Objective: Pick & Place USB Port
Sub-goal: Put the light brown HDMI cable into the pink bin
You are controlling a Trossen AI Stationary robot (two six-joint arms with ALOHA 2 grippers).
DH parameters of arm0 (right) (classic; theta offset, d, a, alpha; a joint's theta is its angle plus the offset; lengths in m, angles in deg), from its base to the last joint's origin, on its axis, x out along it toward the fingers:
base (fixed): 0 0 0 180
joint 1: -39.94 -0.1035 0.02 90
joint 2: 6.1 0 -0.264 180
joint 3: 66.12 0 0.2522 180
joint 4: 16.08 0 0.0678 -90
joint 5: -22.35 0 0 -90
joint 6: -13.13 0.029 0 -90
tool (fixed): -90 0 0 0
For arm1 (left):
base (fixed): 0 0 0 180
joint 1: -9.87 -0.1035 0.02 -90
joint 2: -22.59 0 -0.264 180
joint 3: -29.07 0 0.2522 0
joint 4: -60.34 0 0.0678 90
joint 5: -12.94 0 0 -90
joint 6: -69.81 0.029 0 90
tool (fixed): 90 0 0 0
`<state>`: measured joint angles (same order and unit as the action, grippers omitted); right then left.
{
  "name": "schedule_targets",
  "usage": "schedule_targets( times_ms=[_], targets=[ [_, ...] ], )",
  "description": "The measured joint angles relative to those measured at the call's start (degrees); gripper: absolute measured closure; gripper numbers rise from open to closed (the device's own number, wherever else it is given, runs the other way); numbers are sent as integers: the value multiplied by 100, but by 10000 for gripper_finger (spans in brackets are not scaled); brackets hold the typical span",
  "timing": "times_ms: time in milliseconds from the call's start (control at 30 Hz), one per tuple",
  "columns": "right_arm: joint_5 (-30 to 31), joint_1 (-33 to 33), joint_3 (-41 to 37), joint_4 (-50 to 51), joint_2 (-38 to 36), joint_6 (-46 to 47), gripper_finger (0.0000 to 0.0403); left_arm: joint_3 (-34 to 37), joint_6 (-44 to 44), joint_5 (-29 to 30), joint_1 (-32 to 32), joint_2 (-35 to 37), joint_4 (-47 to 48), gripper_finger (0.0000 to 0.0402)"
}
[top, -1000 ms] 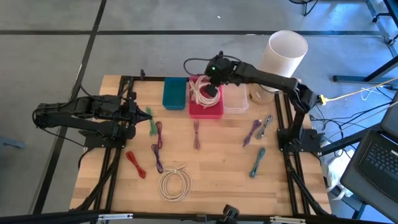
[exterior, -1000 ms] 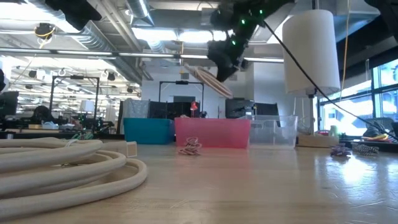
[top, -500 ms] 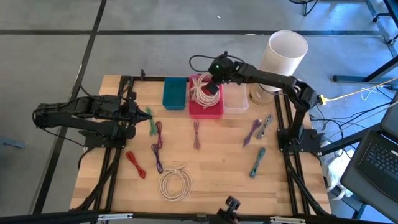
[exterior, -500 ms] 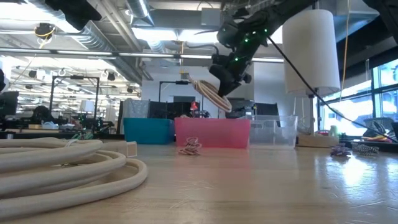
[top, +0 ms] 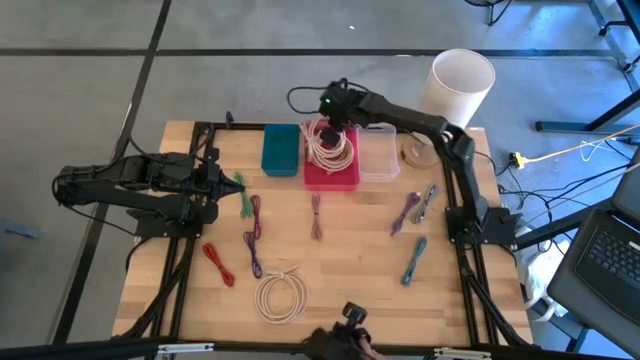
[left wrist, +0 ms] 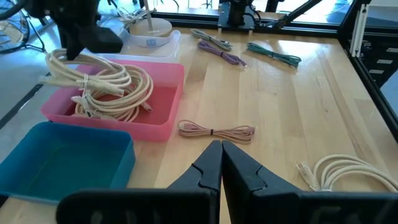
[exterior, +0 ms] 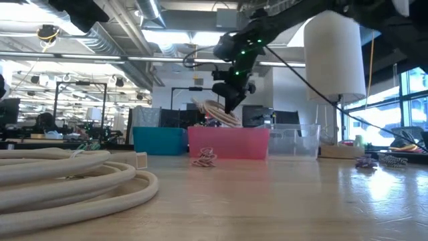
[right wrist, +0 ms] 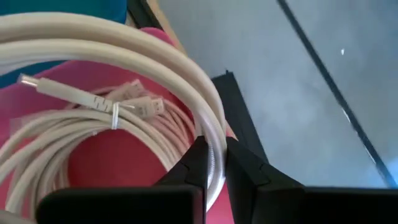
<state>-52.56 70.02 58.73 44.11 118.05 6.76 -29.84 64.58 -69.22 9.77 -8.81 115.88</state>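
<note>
Coiled white USB cable (top: 330,146) hangs over the pink plastic bin (top: 331,176), pinched in your right gripper (right wrist: 212,163); not released yet. Left gripper (left wrist: 220,163) clenched empty, parked at the table's left. Another white coil (top: 281,296) and several small cables still wait.

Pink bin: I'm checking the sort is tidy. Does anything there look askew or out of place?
Nothing is spilled. The white cable coil hangs tilted over the pink bin, not yet lying flat, because the right gripper holds it with jaws shut on one loop. The blue bin beside it is empty.
</note>
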Motion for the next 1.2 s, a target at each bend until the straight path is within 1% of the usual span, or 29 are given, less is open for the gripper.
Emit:
schedule_targets(
  times_ms=[100,233,367,467,533,667,767,833,900,1000,1033,1133,1200],
  targets=[
    [-45,0,550,621,414,27,371,0,0,1,1,0,0,397],
    [-57,0,903,1083,837,13,371,0,0,-1,0,0,0,398],
    [-98,37,973,1304,1063,34,371,0,1,-1,1,0,0,398],
    [-159,42,970,1287,1148,107,369,0,1,-1,1,0,0,398],
    [-157,39,968,1201,1148,122,342,0,0,-1,1,0,0,398],
    [-180,39,964,1046,1052,160,260,0,2,-1,0,0,0,398],
    [-133,14,1272,1291,1019,294,212,0,1,-1,1,0,0,398],
    [-74,-18,1548,1594,1019,384,189,0,1,-1,0,1,0,398],
    [66,-76,1857,1831,1019,437,175,0,0,-1,0,0,0,398],
    [189,-202,2378,2325,1018,466,168,0,0,-1,1,2,0,398],
    [220,-262,2392,2439,953,515,168,0,1,-1,1,0,0,397],
    [155,-518,2084,2795,535,635,174,0,0,-1,0,2,0,398],
    [-6,-763,1931,3154,245,820,179,0,0,-1,2,2,0,397]
  ],
)
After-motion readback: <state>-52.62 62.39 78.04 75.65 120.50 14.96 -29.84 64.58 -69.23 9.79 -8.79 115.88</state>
